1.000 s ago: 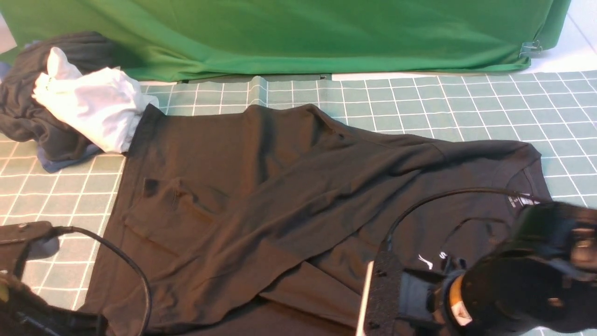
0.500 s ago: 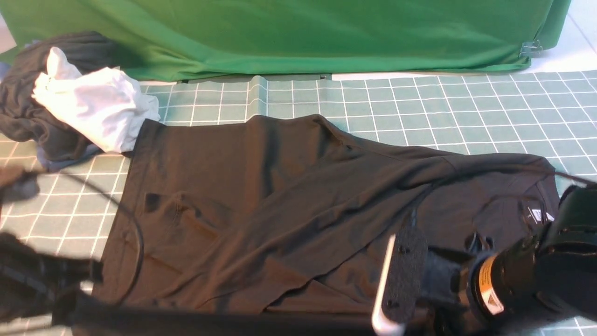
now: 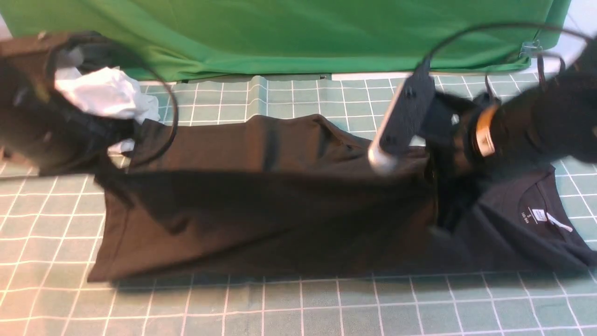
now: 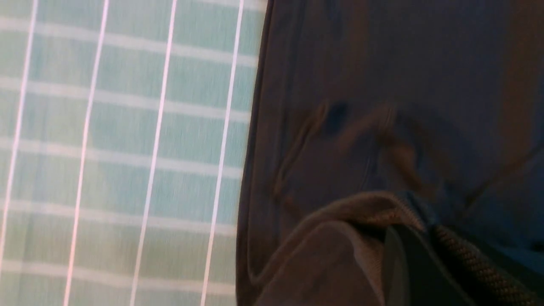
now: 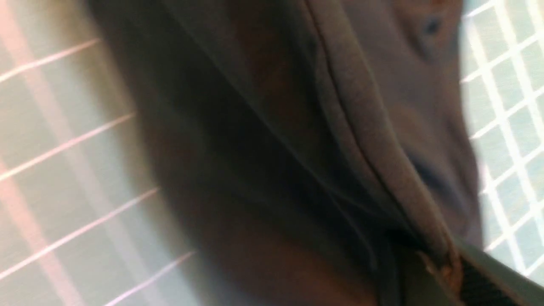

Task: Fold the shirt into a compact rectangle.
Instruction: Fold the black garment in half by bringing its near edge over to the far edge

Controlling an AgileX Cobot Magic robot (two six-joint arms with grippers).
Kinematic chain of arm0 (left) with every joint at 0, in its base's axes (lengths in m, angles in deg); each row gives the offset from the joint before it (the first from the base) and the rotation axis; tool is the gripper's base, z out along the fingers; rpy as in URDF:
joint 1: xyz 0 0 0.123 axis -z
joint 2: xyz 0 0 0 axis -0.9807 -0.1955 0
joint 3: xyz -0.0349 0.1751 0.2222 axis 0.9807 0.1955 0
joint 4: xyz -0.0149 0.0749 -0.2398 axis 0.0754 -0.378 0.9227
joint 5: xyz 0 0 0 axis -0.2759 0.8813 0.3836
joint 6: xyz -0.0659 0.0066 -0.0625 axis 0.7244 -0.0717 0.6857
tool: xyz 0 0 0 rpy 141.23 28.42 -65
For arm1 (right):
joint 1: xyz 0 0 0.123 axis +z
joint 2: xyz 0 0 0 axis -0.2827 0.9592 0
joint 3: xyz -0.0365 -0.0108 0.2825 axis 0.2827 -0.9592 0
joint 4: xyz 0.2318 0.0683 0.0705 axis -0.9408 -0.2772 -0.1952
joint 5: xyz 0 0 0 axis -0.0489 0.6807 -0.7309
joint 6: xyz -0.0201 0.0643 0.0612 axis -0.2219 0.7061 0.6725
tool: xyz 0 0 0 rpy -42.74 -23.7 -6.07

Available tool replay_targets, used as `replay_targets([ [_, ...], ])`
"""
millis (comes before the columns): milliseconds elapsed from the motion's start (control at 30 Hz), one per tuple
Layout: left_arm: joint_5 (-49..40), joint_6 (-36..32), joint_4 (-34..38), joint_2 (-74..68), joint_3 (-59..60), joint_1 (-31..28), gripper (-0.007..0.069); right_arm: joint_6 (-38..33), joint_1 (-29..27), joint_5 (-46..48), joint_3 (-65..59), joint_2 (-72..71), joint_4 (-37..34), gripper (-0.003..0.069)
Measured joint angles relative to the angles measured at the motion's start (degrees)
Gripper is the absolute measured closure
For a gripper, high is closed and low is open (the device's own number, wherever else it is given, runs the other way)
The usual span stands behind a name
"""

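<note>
The black-brown shirt (image 3: 280,219) lies lengthwise across the gridded mat, its collar and white neck label (image 3: 543,215) at the right. Its near long edge is raised and stretched between my two arms, and the cloth hangs from it like a curtain. My left gripper (image 3: 103,171) is shut on the hem end at the left. In the left wrist view, my left gripper (image 4: 418,255) pinches a fold of the shirt (image 4: 382,106). My right gripper (image 3: 433,172) is shut on the shirt near the shoulder. The right wrist view shows my right gripper (image 5: 442,267) clamping a seamed edge of the shirt (image 5: 297,127).
A white garment (image 3: 105,93) sits on a dark pile of clothes at the back left, just behind my left arm. The green backdrop cloth (image 3: 280,37) runs along the back, with a metal clip (image 3: 531,46) at its right end. The green gridded mat (image 3: 326,308) covers the table.
Both arms have risen from the near edge and swung toward the back, lifting the shirt's near edge with them. The collar and label now lie uncovered at the right.
</note>
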Motion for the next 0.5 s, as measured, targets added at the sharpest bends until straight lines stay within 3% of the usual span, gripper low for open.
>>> replay_targets([
  [500, -1.7, -0.7, -0.5, -27.8, -30.2, -5.7, 0.0612, -4.3, -8.1, -5.7, 21.6, 23.7, 0.0, 0.0606],
])
